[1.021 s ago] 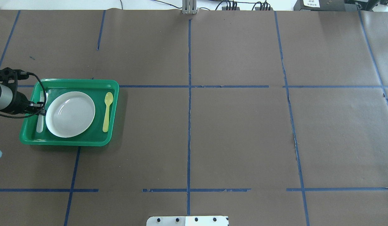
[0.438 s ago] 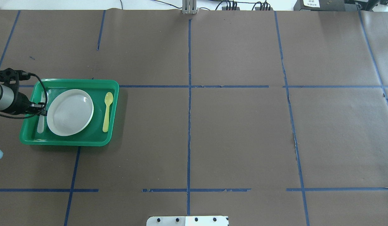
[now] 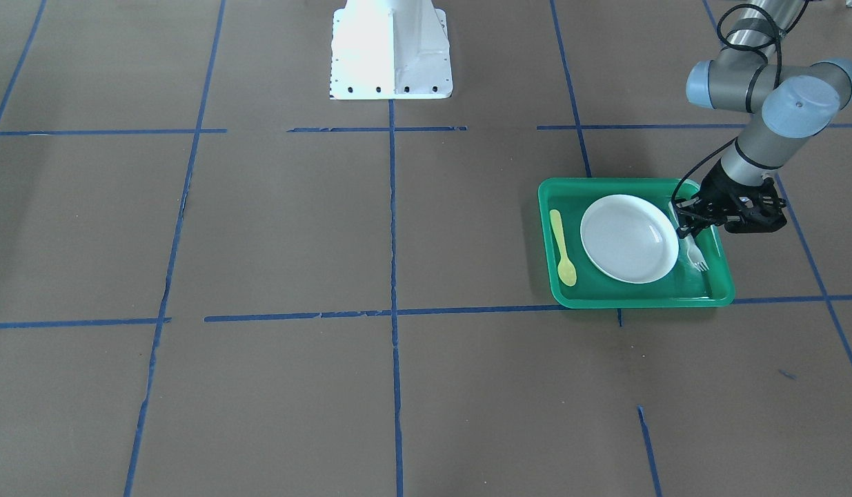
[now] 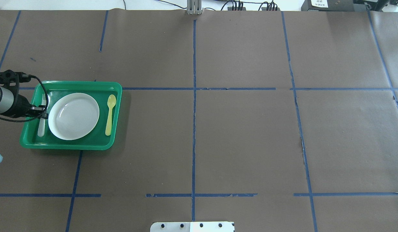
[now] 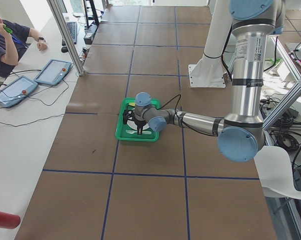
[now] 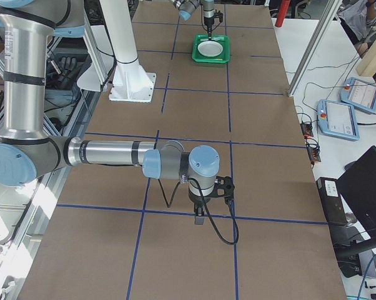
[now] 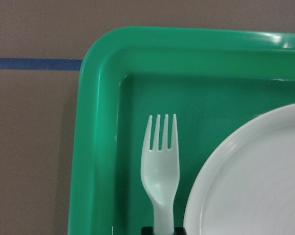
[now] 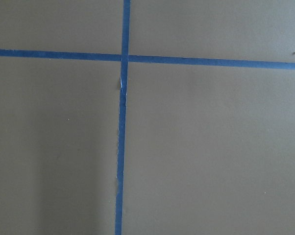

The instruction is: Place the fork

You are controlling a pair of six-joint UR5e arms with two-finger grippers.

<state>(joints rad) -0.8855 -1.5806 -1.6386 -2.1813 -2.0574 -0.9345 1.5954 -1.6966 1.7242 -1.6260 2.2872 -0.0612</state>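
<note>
left tool (image 7: 163, 231) low in the green tray (image 7: 96, 147), tips flanking the handle of the plastic fork (image 7: 160, 171), pinching or loose i cannot tell, fork flat beside the white plate (image 7: 255, 186), tines ahead of the tool, right tool (image 6: 200, 215) over the counter (image 8: 211, 147), spread or pressed together i cannot tell

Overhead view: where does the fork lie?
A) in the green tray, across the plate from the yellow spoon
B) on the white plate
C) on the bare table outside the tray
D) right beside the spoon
A: the fork lies in the green tray, with the white plate between it and the yellow spoon.
</note>
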